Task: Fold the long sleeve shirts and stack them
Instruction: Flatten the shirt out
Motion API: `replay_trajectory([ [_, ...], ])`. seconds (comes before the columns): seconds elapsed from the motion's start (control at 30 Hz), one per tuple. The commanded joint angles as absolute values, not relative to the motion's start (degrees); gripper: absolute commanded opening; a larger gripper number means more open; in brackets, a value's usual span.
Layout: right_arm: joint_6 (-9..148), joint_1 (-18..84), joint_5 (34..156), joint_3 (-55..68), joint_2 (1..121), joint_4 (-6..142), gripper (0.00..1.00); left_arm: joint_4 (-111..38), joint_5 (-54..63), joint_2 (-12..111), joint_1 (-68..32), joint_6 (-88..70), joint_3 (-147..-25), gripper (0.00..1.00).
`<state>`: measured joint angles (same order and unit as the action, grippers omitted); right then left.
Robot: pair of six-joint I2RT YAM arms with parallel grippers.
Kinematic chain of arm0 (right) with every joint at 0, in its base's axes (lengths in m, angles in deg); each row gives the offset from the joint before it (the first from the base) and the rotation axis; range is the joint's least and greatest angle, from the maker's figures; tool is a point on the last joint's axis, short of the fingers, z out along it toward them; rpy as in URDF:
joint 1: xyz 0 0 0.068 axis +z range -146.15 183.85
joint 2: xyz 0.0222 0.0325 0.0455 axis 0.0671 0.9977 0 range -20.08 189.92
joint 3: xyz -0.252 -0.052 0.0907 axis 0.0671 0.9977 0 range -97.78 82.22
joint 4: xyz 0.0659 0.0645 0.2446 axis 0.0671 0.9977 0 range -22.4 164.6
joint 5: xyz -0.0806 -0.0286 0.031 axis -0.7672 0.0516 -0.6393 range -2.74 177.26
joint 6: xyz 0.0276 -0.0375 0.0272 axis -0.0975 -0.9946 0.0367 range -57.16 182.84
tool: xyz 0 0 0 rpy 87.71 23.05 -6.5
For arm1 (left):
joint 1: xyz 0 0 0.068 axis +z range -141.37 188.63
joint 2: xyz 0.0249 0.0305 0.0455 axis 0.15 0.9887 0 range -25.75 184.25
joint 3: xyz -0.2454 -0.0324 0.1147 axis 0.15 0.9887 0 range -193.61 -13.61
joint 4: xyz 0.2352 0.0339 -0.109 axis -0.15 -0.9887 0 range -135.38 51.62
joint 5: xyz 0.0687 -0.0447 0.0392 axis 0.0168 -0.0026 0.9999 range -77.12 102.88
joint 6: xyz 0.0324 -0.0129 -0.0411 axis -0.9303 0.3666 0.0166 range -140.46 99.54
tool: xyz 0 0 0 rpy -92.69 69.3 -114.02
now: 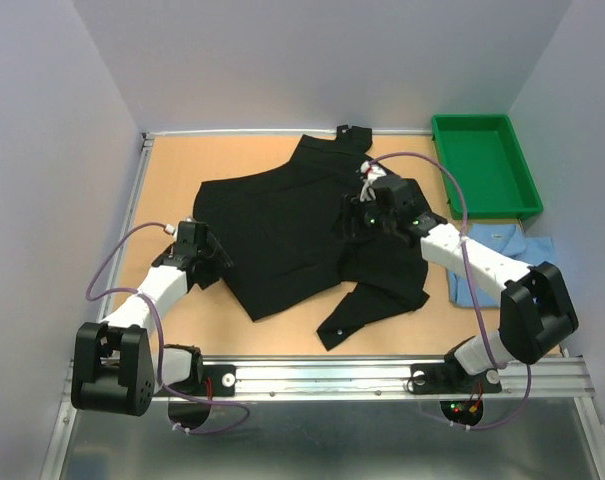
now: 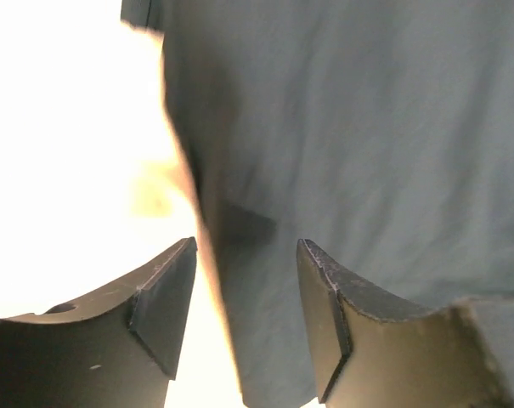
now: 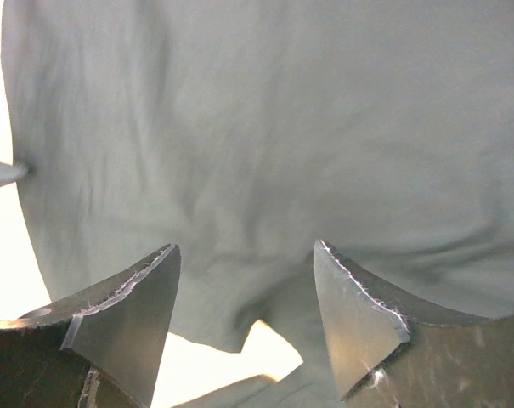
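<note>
The black shirt (image 1: 282, 225) lies spread over the middle of the wooden table, a sleeve trailing toward the near edge. My left gripper (image 1: 214, 262) is at its left hem, open, with the cloth edge (image 2: 240, 280) between the fingers. My right gripper (image 1: 360, 222) is over the shirt's right side, open, its fingertips (image 3: 358, 297) well above the black cloth (image 3: 265, 170). The light blue shirt (image 1: 502, 250) lies folded at the right edge, partly hidden by my right arm.
A green plastic tray (image 1: 482, 165) stands at the back right corner. White walls close in the table on three sides. A metal rail (image 1: 382, 375) runs along the near edge by the arm bases.
</note>
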<state>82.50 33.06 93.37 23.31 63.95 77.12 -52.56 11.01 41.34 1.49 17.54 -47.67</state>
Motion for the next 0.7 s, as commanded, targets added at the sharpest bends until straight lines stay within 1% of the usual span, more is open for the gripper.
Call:
replay_trajectory([
  [0.0,79.55,40.03,95.17,26.23,62.71,77.18,0.7,-51.74,10.15,39.11,-1.47,20.76,-46.22,0.57],
  [0.07,79.37,43.03,94.13,27.28,62.8,77.1,0.7,-51.74,11.03,39.29,-3.32,21.99,-45.52,0.54],
  [0.17,80.24,44.36,93.07,28.34,63.23,77.1,0.7,-51.13,11.3,40.43,-5.51,23.13,-44.73,0.5],
  [0.27,80.51,45.33,93.15,28.61,63.41,77.1,0.7,-50.78,11.21,41.92,-6.93,23.75,-44.98,0.42],
  [0.3,80.51,45.42,93.15,28.52,63.41,77.1,0.7,-50.78,11.38,42.27,-7.37,23.75,-45.33,0.38],
  [0.43,79.89,46.21,93.06,28.35,63.5,77.1,0.7,-52.35,12.35,43.5,-9.56,23.05,-49.37,0.16],
  [0.47,79.55,46.21,92.89,28.35,63.5,77.1,0.7,-53.06,15.57,44.47,-10.09,22.7,-52.86,0.15],
  [0.53,79.46,46.48,92.97,28.26,63.41,77.01,0.7,-55.85,19.1,46.31,-12.02,21.12,-57.36,0.15],
  [0.57,79.11,46.56,92.89,28.26,63.41,77.01,0.7,-56.57,19.9,48.67,-12.81,20.42,-61.82,0.15],
  [0.6,78.93,46.74,92.8,28.26,63.41,77.01,0.7,-57.53,20.61,49.91,-13.52,19.02,-63.86,0.19],
  [0.67,77.97,46.83,92.8,28.17,63.32,76.92,0.7,-58.25,21.84,54.55,-15.18,17.43,-69.12,0.21],
])
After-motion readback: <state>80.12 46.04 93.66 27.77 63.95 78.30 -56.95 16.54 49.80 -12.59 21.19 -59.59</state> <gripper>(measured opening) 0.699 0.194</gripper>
